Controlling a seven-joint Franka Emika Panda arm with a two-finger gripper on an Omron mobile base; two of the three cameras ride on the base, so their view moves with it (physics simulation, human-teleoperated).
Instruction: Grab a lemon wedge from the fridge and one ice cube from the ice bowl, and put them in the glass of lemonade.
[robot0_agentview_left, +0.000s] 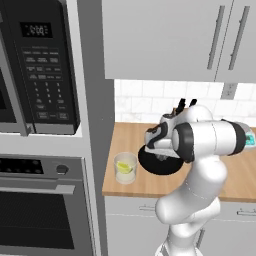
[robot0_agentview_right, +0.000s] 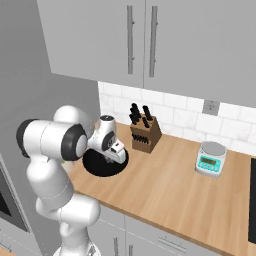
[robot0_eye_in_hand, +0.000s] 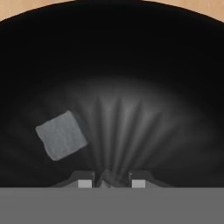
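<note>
The arm's hand is down inside the black ice bowl (robot0_agentview_left: 159, 167), which sits on the wooden worktop (robot0_agentview_right: 175, 195). In the hand view, the fingers (robot0_eye_in_hand: 108, 180) are close together with a small grey lump between their tips; it looks like an ice cube, but it is too small to be sure. Another ice cube (robot0_eye_in_hand: 61, 135) lies on the bowl's dark floor, off to one side of the fingers and not touching them. The glass of lemonade (robot0_agentview_left: 125, 167) stands just beside the ice bowl, on the side nearer the oven (robot0_agentview_left: 42, 210). A lemon wedge (robot0_agentview_left: 124, 167) sits in the glass. A knife block (robot0_agentview_right: 145, 134) stands behind the ice bowl by the tiled wall. A small kitchen scale (robot0_agentview_right: 210, 158) is well away from the ice bowl.
</note>
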